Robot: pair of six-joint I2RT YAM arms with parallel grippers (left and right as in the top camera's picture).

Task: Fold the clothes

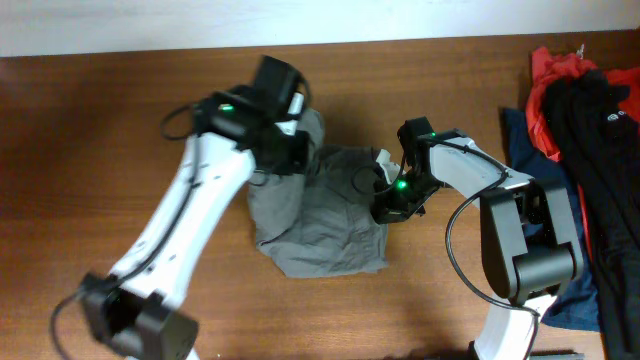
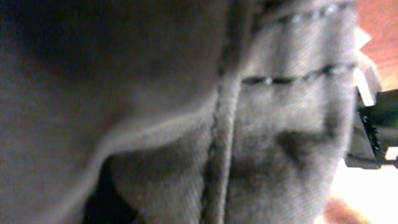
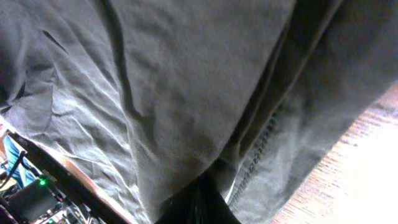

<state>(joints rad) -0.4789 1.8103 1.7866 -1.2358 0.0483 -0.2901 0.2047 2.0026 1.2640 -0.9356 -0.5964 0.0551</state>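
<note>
Over on the wooden table [image 1: 100,120], the grey-olive shorts [image 1: 320,215] sit roughly mid-table in a rumpled heap, and the arms are at their upper-left corner and right edge.

The overhead view is the only one that gives the layout. The left gripper [image 1: 292,150] is at the shorts' upper-left corner, where a bit of fabric stands up next to it. The right gripper [image 1: 388,205] is at their right edge. Well to the right of the shorts there's a pile of red and black garments [image 1: 585,100] on top of a navy blue cloth [image 1: 515,130].

The wrist cams are basically all cloth. The left wrist view is blurry, with the shorts [image 2: 186,112] right against the lens. You do get a stitched seam [image 2: 217,124] that overhead doesn't show, and a dark bit of hardware at the right edge. Honestly I can't tell whether that pincer is open or closed.

The right wrist view shows the shorts [image 3: 174,93] as sharp wrinkles, plus a line of stitching [image 3: 258,152]. The folds run down into the dark fingertips [image 3: 199,208] at the bottom, so that pincer looks clamped on the fabric.
</note>
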